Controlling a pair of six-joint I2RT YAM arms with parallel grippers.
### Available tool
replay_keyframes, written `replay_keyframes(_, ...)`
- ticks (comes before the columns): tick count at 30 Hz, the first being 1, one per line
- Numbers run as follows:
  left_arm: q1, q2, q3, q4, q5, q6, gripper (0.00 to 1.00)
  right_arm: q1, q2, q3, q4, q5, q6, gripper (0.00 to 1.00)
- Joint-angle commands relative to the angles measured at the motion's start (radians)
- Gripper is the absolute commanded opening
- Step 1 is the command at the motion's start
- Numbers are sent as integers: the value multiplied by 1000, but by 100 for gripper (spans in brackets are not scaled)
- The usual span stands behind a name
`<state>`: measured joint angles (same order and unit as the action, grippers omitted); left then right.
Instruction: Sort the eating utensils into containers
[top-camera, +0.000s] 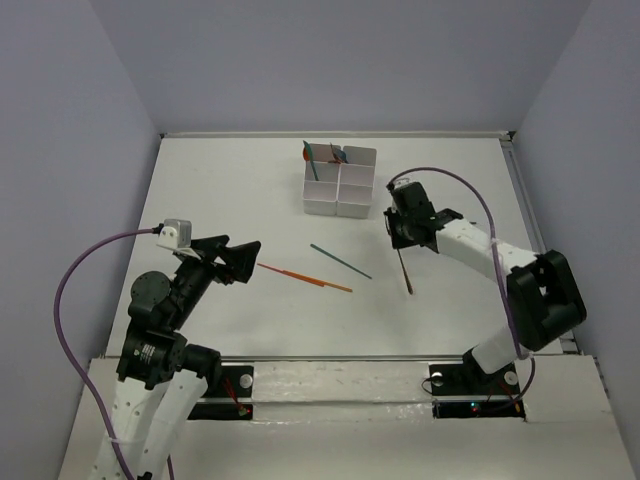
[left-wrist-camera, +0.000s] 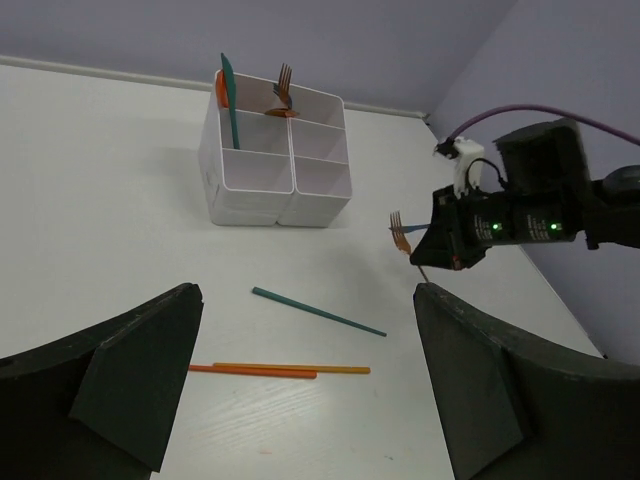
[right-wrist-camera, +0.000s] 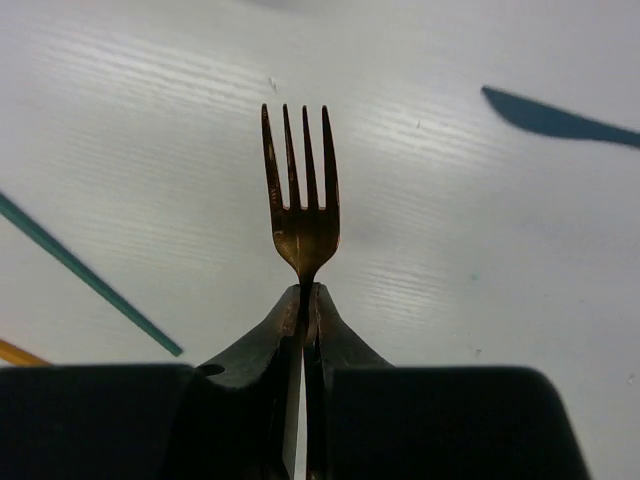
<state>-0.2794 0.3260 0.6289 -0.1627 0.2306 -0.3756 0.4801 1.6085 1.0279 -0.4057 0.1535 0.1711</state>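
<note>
The white six-compartment box (top-camera: 340, 182) stands at the table's back middle; it also shows in the left wrist view (left-wrist-camera: 275, 172). Its back-left compartment holds a teal utensil (left-wrist-camera: 231, 100), an orange one (left-wrist-camera: 221, 88) and a brown fork (left-wrist-camera: 284, 84). My right gripper (top-camera: 399, 236) is to the right of the box, shut on the neck of a brown fork (right-wrist-camera: 300, 200), whose handle (top-camera: 406, 270) slants down to the table. A teal stick (top-camera: 340, 261) and two orange sticks (top-camera: 305, 277) lie mid-table. My left gripper (top-camera: 238, 258) is open and empty, left of the sticks.
Purple cables (top-camera: 75, 290) loop from both wrists. Grey walls close in the table at the back and both sides. A metal rail (top-camera: 525, 210) runs along the right edge. A dark blue flat shape (right-wrist-camera: 560, 120) shows on the table in the right wrist view.
</note>
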Motion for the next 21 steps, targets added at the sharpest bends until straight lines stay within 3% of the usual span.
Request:
replay_keyframes(1,14,-1,-5,37,4,9,99,5,-210,-8,162,67,27,7)
replay_keyframes(8,25,11,-6,38,6,9,99,5,-259,35,476,-3,-12,7)
replay_keyframes(16,52,24,-11,43,7,9,99,5,-44,185,966,46,-88,7)
replay_keyframes(21,71,39,-11,46,19,9,99,5,148,412,1067,58,-159,7)
